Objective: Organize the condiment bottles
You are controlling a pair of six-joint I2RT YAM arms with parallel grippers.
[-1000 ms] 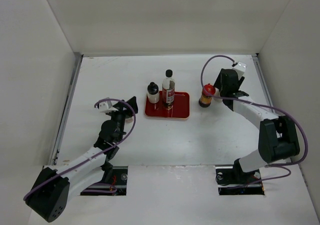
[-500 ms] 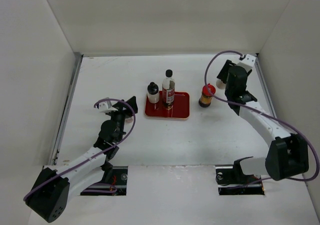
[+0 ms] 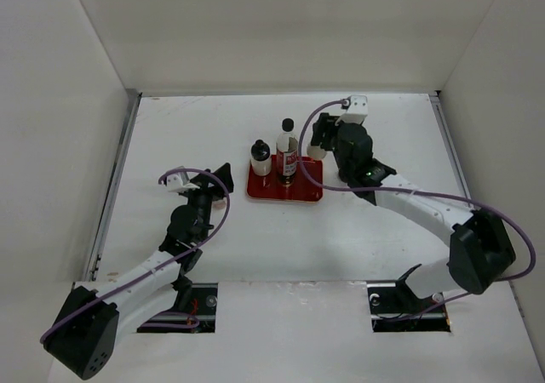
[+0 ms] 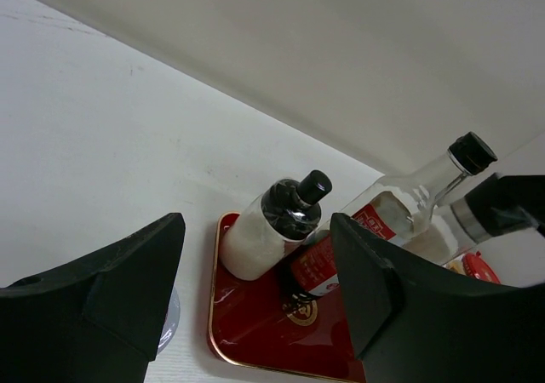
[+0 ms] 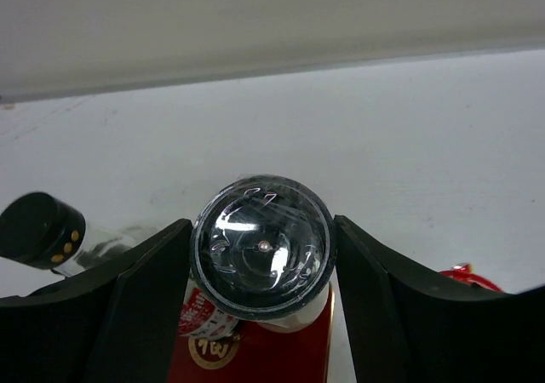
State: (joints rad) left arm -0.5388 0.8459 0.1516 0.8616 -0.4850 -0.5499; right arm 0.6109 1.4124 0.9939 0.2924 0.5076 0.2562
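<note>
Shaker between right fingers, body partly seen

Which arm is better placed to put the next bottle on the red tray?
Right. Its jaws hold the grey-lidded shaker above the red tray; the left arm's jaws stand open beside it.

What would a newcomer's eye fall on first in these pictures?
A red tray sits mid-table, carrying a tall clear bottle and a small white bottle, both black-capped. At its far right corner the right pincer grips a grey-lidded shaker from both sides.
</note>
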